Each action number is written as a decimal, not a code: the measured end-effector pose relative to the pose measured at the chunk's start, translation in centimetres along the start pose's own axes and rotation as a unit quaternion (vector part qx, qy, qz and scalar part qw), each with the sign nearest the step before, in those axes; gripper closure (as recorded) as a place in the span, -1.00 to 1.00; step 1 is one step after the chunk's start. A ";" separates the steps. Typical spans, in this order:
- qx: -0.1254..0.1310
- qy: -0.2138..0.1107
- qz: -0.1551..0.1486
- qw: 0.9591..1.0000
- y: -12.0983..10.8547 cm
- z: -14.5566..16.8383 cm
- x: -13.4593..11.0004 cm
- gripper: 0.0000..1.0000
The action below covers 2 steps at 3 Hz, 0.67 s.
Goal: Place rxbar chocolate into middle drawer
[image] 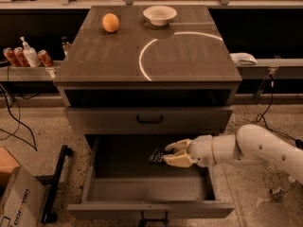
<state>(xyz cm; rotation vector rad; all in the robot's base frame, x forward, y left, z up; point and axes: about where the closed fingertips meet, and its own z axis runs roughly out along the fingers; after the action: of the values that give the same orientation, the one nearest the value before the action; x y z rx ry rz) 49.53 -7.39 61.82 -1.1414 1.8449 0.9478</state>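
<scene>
The middle drawer [147,207] is pulled out wide below the shut upper drawer front [149,119]. My gripper [168,153] reaches in from the right over the drawer's back right part. Its pale fingers [176,161] are shut on the rxbar chocolate [156,156], a small black-wrapped bar that sticks out to the left of the fingers. The bar hangs above the drawer's dark interior, not resting on its floor.
An orange [111,22] and a white bowl [159,14] sit at the back of the cabinet top [189,60]. Cans and a soap bottle [29,55] stand on a shelf at left. A cardboard box [16,197] and a black bar lie on the floor left.
</scene>
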 end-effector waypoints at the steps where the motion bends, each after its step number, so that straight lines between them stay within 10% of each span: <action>1: -0.008 -0.004 0.037 0.999 -0.2 1.9 5.1 1.00; 2: -0.012 -0.011 0.071 0.997 -0.6 3.8 10.2 1.00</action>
<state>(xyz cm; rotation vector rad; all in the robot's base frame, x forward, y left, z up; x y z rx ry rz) 47.65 -7.93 51.08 -1.0205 1.9216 1.0600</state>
